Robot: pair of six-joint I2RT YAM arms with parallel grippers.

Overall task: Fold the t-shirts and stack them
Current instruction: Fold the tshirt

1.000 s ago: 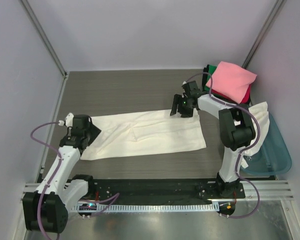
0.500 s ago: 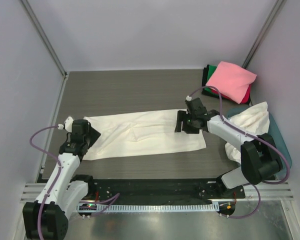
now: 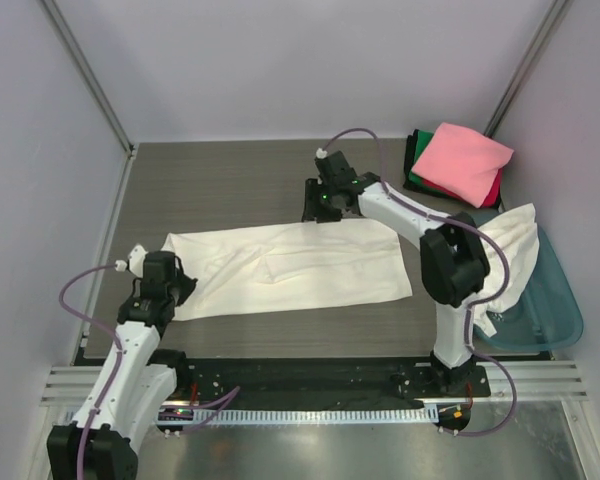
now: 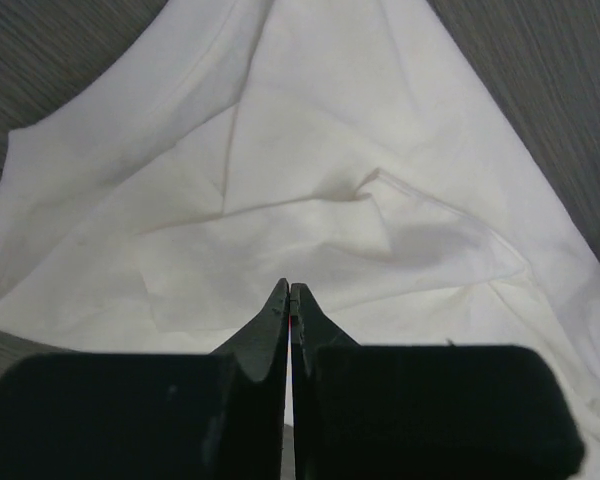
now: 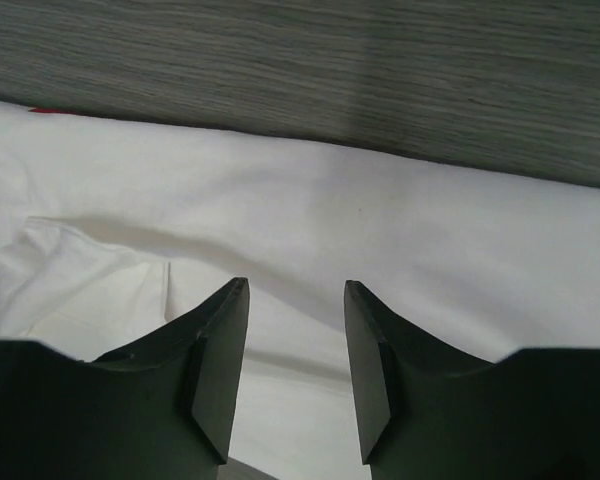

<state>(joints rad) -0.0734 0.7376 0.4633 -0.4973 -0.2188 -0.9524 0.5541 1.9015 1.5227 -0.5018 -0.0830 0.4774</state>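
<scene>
Here the cream-white t-shirt (image 3: 290, 265) lies in a long strip (lightly wrinkled).

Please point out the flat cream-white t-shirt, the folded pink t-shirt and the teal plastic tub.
Flat cream-white cloth t-shirt (image 3: 310, 265): top view, its middle.
Folded pink cloth t-shirt (image 3: 465, 165): top view, its centre.
Teal plastic tub (image 3: 562, 305): top view, right wall.

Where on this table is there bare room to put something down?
Widest bare patch: the back-left table, between the spread white shirt and the back wall. A narrower strip runs between that shirt and the arms' base rail. The right side is crowded: the folded stack, the teal tub and draped cloth.
</scene>
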